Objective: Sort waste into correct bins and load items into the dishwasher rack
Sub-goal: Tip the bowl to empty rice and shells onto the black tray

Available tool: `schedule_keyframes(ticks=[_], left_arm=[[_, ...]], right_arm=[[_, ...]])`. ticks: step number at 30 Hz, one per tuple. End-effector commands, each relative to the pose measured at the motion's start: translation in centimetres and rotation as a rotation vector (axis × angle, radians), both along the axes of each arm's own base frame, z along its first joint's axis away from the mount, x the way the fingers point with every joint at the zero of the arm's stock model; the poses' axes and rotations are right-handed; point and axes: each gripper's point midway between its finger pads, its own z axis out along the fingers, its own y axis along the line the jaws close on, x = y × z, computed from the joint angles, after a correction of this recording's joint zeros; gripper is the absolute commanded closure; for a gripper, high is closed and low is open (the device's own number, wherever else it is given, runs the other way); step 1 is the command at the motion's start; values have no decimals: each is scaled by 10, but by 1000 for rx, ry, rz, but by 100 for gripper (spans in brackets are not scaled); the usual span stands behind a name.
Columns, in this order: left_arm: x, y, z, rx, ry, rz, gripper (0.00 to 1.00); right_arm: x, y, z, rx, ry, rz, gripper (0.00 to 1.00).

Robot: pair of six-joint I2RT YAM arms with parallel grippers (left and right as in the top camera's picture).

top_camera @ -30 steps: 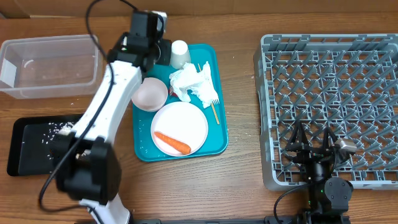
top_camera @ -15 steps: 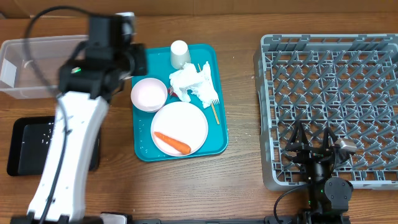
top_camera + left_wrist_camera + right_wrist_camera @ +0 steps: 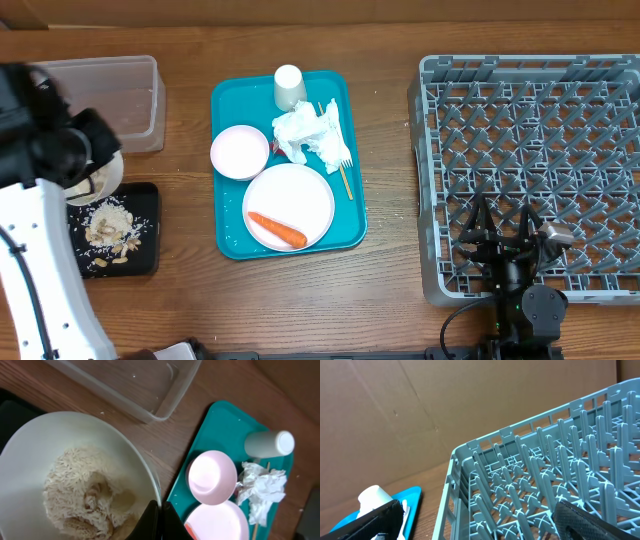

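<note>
The rack (image 3: 530,100) lies under the right gripper (image 3: 503,215), which hangs over its near edge with its jaws spread wide and nothing between them. The teal tray (image 3: 352,215) sits well to the right of the left gripper (image 3: 160,512), between the two grippers. The tub (image 3: 130,100) is just beyond the left gripper. The black tray (image 3: 140,260) lies below it and to its near side, with a heap of beige scraps (image 3: 108,222) in it.

The left gripper is pinched tight on the rim of a bowl (image 3: 30,460), which it holds above the black tray's far edge. More scraps sit inside the bowl.

The rest lies on the teal tray, all to the left gripper's right. The plate (image 3: 305,190) is at the near end, with the carrot (image 3: 277,229) on it. The second bowl (image 3: 240,152) is closest to the gripper. The napkin (image 3: 308,135) is just past it, and the cup (image 3: 289,87) stands at the far end. The fork (image 3: 344,158) pokes out from under the napkin, and the stick (image 3: 345,183) lies beside the plate.
</note>
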Motion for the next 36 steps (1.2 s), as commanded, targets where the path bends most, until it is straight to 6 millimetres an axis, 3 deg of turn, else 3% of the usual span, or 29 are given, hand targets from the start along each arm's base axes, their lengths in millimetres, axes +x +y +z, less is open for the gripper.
schedule_keyframes(ticks=[1, 8, 16, 26, 36], left_arm=[[-4, -4, -10, -193, -73, -48, 96], [-13, 15, -54, -403, -163, -11, 96], [-17, 21, -88, -556, -229, 8, 96], [-15, 38, -106, -780, -310, 27, 96], [-20, 51, -92, -852, -420, 30, 96]], right_arm=[[0, -1, -2, -7, -2, -2, 0], [0, -1, -2, -7, -1, -2, 0], [0, -1, -2, -7, -1, -2, 0], [0, -1, -2, -7, -2, -2, 0], [0, -1, -2, -7, -2, -2, 0]])
